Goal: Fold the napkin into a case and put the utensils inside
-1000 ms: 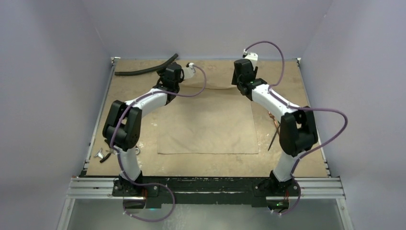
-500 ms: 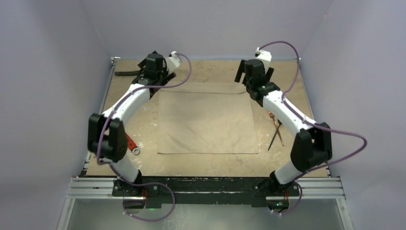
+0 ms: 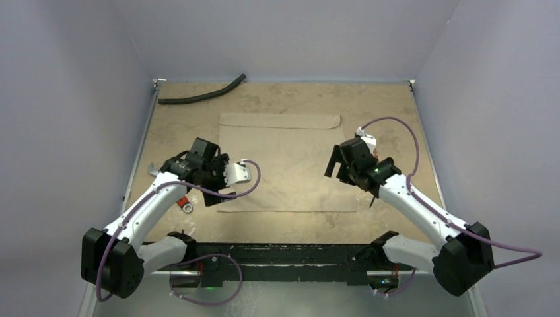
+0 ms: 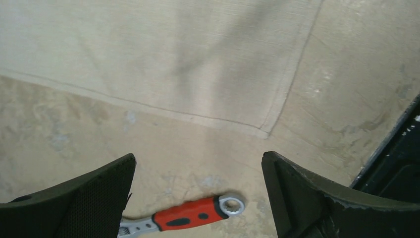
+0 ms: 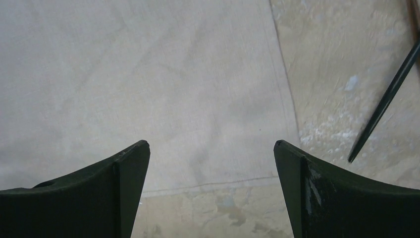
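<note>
- Above the near-left corner of the napkin (image 4: 173, 59), the left tool (image 4: 198, 166) is released: jaws spread wide, nothing between them, clear of the cloth.
- Under it is bare tabletop (image 4: 64, 134) and a red-handled wrench (image 4: 190, 215), just off that corner and apart from the cloth.
- The right tool (image 5: 212, 148) is also released, jaws wide with nothing gripped. It is over the napkin's near-right part, close to the right hem.
- The napkin lies flat mid-tabletop between both arms. Its far edge is turned over into a narrow band, the only fold showing.
- The utensils (image 5: 381, 111) are on the tabletop just right of the napkin, not touching it.
- The wrist view shows a slim dark handle and a copper bit at the top-right edge. The right arm mostly hides them from above, so fork and spoon can't be told apart.
- A black hose (image 3: 198, 98) lies at the far-left corner, well apart from the cloth.
</note>
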Controlling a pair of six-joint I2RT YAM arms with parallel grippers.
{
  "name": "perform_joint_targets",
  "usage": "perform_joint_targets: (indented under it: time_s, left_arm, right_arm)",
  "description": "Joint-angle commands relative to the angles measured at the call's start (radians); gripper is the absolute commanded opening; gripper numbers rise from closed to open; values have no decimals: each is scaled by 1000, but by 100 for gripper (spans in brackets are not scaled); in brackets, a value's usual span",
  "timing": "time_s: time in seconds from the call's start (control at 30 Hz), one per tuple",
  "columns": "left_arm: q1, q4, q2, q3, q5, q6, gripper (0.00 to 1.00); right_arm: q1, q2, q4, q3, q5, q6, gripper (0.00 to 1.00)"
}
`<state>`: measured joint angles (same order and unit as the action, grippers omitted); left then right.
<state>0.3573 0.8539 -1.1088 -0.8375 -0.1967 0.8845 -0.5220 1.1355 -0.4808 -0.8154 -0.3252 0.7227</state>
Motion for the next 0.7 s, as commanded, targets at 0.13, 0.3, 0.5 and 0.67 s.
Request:
perform_joint_targets:
  time_s: [0.13, 0.3, 0.5, 0.67]
  left_arm:
    - [90, -165, -93, 131, -3, -11, 99]
    - [96, -247, -148, 193, 18, -1, 99]
    - [97, -336, -182, 258, 65, 21, 87]
    - [42, -356, -259, 233, 98, 28, 62]
  right_arm:
    - [4, 25, -95, 116, 109, 265, 99]
    - [2, 82, -27, 146, 48, 278, 99]
    - [2, 64, 18, 179, 43, 279, 99]
    - [2, 105, 101, 219, 57, 265, 99]
